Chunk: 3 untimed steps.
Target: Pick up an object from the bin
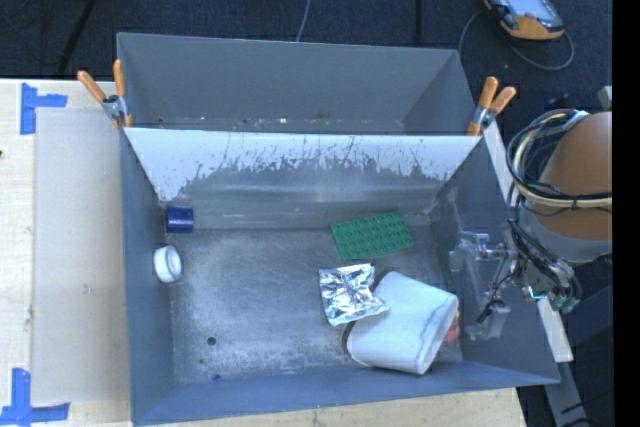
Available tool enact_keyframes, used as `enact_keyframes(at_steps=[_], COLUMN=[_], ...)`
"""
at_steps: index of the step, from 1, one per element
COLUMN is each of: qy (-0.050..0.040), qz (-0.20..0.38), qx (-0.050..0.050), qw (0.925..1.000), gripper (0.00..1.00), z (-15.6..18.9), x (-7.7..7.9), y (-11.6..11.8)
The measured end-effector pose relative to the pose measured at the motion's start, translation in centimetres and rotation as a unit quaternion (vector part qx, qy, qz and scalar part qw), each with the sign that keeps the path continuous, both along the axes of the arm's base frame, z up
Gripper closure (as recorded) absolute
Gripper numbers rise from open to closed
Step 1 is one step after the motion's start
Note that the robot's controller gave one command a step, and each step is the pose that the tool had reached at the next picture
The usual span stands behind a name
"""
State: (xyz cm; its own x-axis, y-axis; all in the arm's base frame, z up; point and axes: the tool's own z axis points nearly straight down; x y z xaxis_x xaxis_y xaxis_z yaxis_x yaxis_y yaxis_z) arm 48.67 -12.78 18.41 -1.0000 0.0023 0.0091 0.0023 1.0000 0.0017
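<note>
We see the gripper (487,290) at four o'clock in the grey metal bin (300,85), just beside the white rolled cloth (405,325) at five; crumpled silver foil (347,293) touches that cloth. Jaw opening: we cannot tell.

The tool (492,300) hangs by the bin's (300,85) right wall, just beside a white folded cloth (405,323) touching crumpled foil (347,293), a green plate (371,235) behind them, a white ring (167,263) and blue cylinder (180,219) far left.
</note>
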Motion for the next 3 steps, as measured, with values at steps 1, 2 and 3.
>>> enact_keyframes(at_steps=[1,2,3], qy=[-0.0029,-0.0047,-0.0083], qz=[0.178,0.180,0.184], qx=[0.001,0.000,-0.002], qw=[0.9840,0.9837,0.9829], gripper=[0.00,1.00,1.00], z=[-11.7,-11.5,5.3], x=[1.1,1.2,-0.1], y=[-2.0,-2.0,-3.1])
